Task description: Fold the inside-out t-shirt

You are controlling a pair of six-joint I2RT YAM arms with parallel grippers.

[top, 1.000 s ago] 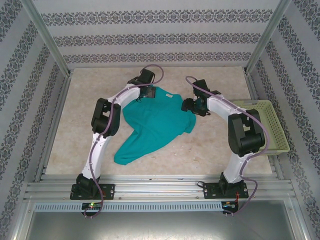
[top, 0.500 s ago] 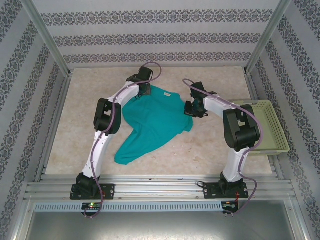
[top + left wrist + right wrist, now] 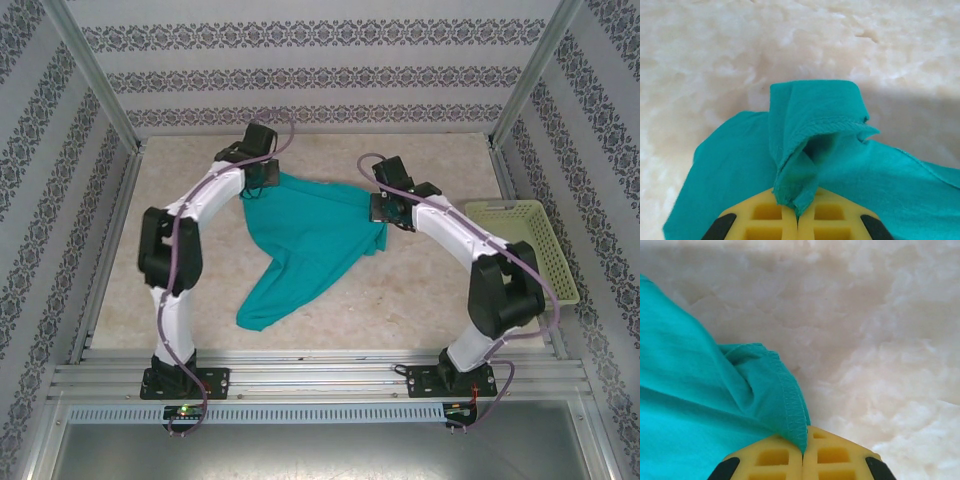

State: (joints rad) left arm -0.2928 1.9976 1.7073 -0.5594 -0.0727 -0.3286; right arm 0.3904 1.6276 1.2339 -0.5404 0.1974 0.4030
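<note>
Left end effector (image 3: 797,216) clamped on t-shirt (image 3: 310,240) edge; right end effector (image 3: 802,455) clamped on hem. T-shirt bunched on worktop (image 3: 420,300), left of basket (image 3: 545,250). Likely step: spreading flat. Next: draw corners apart evenly.

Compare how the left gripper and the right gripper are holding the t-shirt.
The left gripper pinches a bunched, upstanding fold of the t-shirt; the right gripper pinches a flatter stitched hem. From above, the left gripper grips the t-shirt's far left corner, the right gripper its right edge. Both are shut on the cloth.
</note>
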